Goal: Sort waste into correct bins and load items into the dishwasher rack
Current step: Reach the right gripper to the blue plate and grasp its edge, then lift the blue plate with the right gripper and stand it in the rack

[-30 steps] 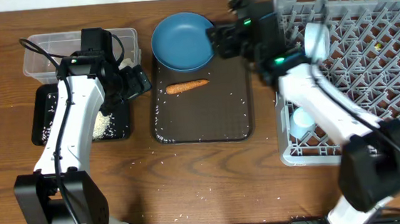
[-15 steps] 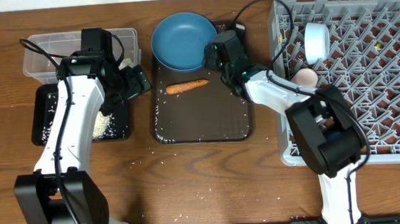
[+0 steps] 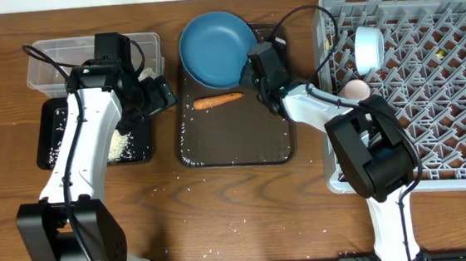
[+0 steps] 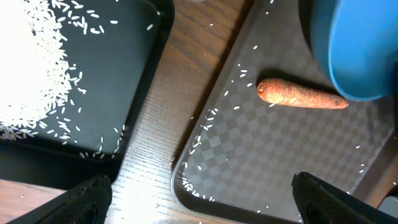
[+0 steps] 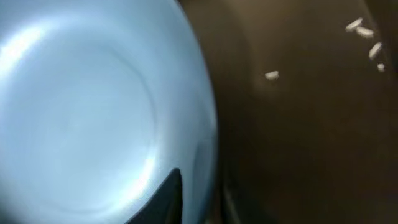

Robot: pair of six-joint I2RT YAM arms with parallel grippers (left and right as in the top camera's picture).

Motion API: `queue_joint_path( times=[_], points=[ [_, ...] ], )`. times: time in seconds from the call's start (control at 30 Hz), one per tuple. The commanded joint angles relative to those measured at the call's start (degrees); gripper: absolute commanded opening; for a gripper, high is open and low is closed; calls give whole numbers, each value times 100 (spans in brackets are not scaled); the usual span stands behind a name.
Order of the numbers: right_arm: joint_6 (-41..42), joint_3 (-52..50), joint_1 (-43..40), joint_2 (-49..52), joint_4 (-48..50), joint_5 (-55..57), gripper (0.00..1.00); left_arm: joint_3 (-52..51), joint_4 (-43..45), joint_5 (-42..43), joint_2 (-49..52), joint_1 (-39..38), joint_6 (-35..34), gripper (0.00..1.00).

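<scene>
The dark blue plate [image 3: 214,44] lies at the back edge of the brown serving tray [image 3: 234,143]. My right gripper [image 3: 254,64] is shut on its right rim. In the right wrist view one finger [image 5: 168,193] lies on the plate [image 5: 87,106] and the rim passes between the jaws of the gripper [image 5: 202,182]. The orange-brown stick [image 3: 218,101] lies on the tray below the plate. My left gripper [image 3: 159,94] hangs open and empty over the gap between the black tray [image 3: 54,132] and the serving tray, also seen in the left wrist view [image 4: 205,205]. Rice [image 4: 28,62] is heaped in the black tray.
The clear tub [image 3: 49,66] stands behind the black tray. The grey rack [image 3: 430,90] fills the right side and holds a pink cup [image 3: 356,90] and a light blue cup [image 3: 368,46]. Loose rice grains [image 3: 224,231] dot the serving tray and the table in front.
My right arm has come down to the plate's right rim and its jaws have closed there. The plate has shifted slightly right. The left arm has not moved.
</scene>
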Motion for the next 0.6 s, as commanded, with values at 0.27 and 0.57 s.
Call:
queue_joint_path(
  times=[0.27,0.57],
  points=[
    [-164,-11,-166,2,-175,-654,1,-28,-15,-72,-52,24,-11,95],
    [-1193,-11,-507,-826,-839,-734,1,-28,-15,-72,-52,24,-11,95]
  ],
)
